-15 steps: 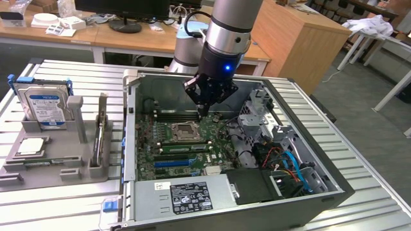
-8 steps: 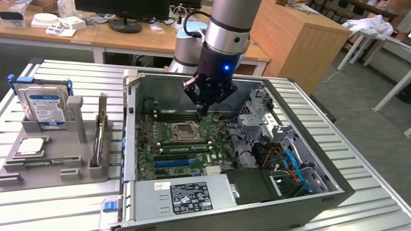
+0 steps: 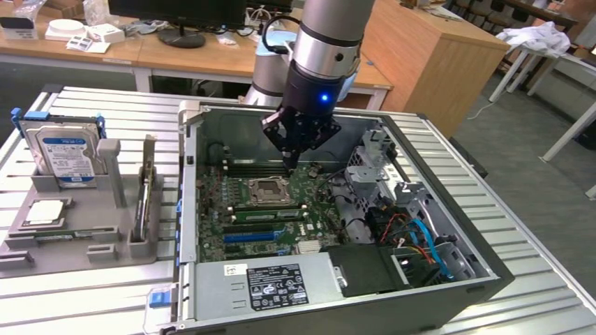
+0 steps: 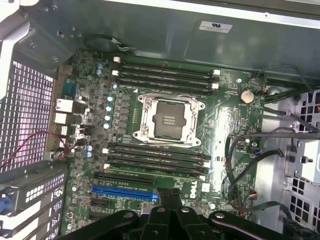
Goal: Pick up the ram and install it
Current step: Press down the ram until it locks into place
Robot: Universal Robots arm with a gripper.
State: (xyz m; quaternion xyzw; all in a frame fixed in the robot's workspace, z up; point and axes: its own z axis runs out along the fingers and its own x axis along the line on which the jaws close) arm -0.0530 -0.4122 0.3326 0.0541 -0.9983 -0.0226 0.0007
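A grey floor [image 3: 521,174] is seen at the exterior view's right. Wooden desks [image 3: 186,59] are set along the back, with a monitor stand [image 3: 181,36] and white boxes [image 3: 84,31] on them. A tall wooden cabinet [image 3: 437,63] is placed beside a white-legged table [image 3: 559,77].

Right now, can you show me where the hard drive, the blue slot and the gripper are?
hard drive [image 3: 65,150]: exterior view, on its white label.
blue slot [image 4: 125,192]: wrist view, middle of its length.
gripper [image 3: 292,165]: exterior view, at its shut fingertips above the motherboard.
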